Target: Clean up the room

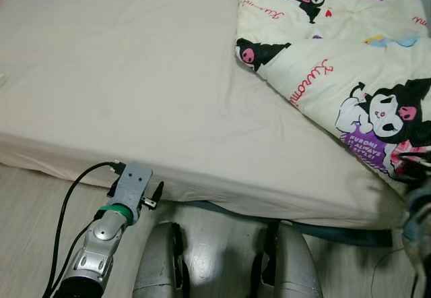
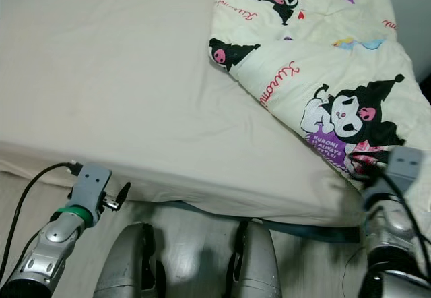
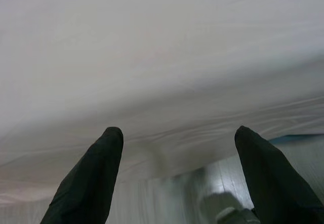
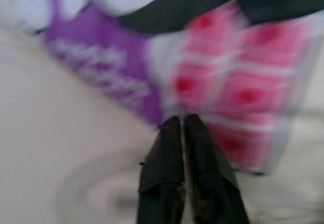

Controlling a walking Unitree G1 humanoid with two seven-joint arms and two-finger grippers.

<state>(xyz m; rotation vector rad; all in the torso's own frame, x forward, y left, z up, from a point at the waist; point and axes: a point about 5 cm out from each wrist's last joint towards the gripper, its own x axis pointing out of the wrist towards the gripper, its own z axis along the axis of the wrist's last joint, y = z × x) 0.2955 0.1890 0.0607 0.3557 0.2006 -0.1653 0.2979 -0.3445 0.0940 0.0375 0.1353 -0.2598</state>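
A cream quilt (image 1: 337, 62) printed with black cartoon figures lies bunched on the right side of the bed, over the pale sheet (image 1: 135, 75). Its near corner hangs by the bed's front right edge. My right gripper (image 4: 181, 120) is shut, its tips against the quilt's pink and purple print (image 4: 243, 82); the blur hides whether fabric is pinched. Its wrist (image 2: 404, 166) sits at that corner. My left gripper (image 3: 177, 133) is open and holds nothing, pointing at the mattress's front edge. The left wrist (image 1: 131, 187) is low at the bed's near left.
The left half of the bed is bare sheet. Pale wood floor (image 1: 27, 197) runs along the front of the bed. My two legs (image 1: 161, 257) stand against the mattress edge. A blue band (image 1: 337, 232) shows under the mattress. A black cable (image 1: 67, 203) loops off my left arm.
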